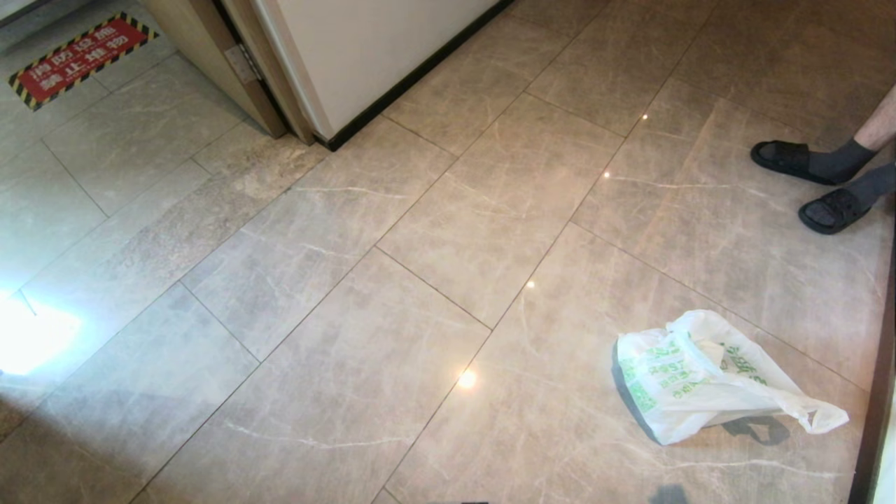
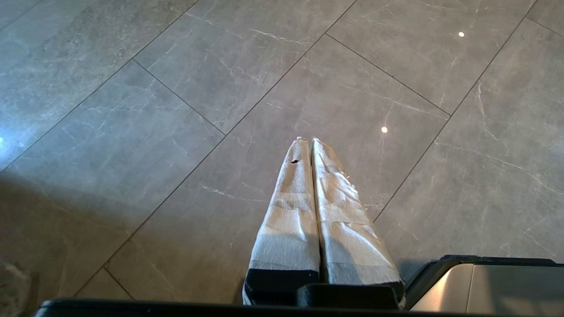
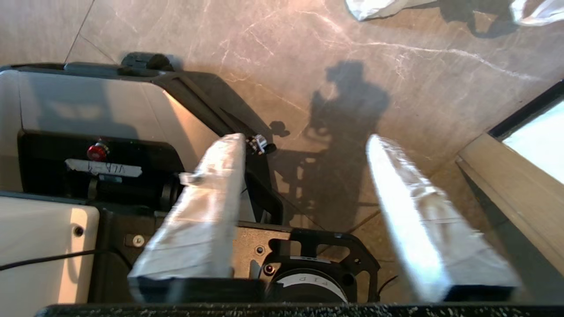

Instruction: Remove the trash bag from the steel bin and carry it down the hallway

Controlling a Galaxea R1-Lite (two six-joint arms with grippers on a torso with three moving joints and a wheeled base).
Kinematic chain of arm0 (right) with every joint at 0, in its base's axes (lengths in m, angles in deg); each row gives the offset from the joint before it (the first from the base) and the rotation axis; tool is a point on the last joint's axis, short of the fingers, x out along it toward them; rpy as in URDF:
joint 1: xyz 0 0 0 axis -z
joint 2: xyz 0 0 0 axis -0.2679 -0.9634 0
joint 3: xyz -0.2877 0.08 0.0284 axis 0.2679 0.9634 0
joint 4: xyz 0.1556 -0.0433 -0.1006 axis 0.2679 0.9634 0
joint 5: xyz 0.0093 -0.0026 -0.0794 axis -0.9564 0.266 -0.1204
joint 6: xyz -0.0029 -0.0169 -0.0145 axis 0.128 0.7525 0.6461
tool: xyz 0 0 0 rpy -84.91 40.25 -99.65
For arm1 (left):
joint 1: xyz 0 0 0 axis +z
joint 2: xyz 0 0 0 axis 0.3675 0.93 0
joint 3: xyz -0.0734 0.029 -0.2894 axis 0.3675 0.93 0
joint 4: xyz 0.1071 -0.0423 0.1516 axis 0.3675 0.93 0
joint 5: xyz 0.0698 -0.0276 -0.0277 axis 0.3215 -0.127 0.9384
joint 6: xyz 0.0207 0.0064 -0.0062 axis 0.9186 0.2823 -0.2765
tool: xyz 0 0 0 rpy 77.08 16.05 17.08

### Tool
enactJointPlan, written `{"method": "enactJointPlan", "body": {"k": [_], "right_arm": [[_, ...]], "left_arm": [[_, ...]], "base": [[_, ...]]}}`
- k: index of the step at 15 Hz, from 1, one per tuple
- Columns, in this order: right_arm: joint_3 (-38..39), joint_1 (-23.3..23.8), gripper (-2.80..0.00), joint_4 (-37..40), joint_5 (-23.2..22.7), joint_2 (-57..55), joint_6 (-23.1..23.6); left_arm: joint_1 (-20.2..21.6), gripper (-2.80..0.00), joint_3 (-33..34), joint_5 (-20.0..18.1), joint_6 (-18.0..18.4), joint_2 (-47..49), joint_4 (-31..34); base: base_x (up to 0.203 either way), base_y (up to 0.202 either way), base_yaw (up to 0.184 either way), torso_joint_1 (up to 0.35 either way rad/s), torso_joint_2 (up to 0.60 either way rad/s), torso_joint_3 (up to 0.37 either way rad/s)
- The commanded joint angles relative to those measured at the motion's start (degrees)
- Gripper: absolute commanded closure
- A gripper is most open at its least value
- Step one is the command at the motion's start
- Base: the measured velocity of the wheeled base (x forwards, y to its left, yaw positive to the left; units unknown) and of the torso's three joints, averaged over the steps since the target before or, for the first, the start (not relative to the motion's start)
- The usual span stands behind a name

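trash bag point(image 1: 693, 381) crumpled on hallway floor point(image 1: 392, 280) near right wall baseboard, right end effector point(image 3: 304, 145) wide apart, empty, above robot base, left end effector point(image 2: 307, 141) closed, empty, person's feet point(image 1: 819, 182) far right

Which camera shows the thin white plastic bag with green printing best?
The head view: the whole thin white plastic bag with green printing lies crumpled on the glossy tiles. The right wrist view catches only scraps of it at the frame edge; the left wrist view shows none.

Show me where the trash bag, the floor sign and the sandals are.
trash bag point(image 1: 689, 392): head view, crumpled printed middle.
floor sign point(image 1: 82, 59): head view, red centre.
sandals point(image 1: 833, 210): head view, nearer sandal's strap.
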Motion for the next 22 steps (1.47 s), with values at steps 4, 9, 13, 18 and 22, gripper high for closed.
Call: {"method": "enactJointPlan", "body": {"k": [4, 9, 13, 18, 22], "right_arm": [[8.2, -0.1, 0.00, -8.7, 1.6, 8.8, 0.5], [25.0, -0.8, 0.00, -29.0, 6.3, 23.2, 1.7], [27.8, -2.5, 0.00, -33.7, 10.2, 23.5, 1.2], [27.9, -6.6, 0.00, -31.2, 9.3, 31.7, -4.1], [27.9, -6.7, 0.00, -30.5, 9.4, 31.6, -4.8]], "left_arm": [[0.0, 0.00, 0.0, 0.0, 0.0, 0.0, 0.0], [0.0, 0.00, 0.0, 0.0, 0.0, 0.0, 0.0], [0.0, 0.00, 0.0, 0.0, 0.0, 0.0, 0.0], [0.0, 0.00, 0.0, 0.0, 0.0, 0.0, 0.0], [0.0, 0.00, 0.0, 0.0, 0.0, 0.0, 0.0]], "base": [[0.000, 0.000, 0.000, 0.000, 0.00, 0.000], [0.000, 0.000, 0.000, 0.000, 0.00, 0.000], [0.000, 0.000, 0.000, 0.000, 0.00, 0.000], [0.000, 0.000, 0.000, 0.000, 0.00, 0.000], [0.000, 0.000, 0.000, 0.000, 0.00, 0.000]]}}
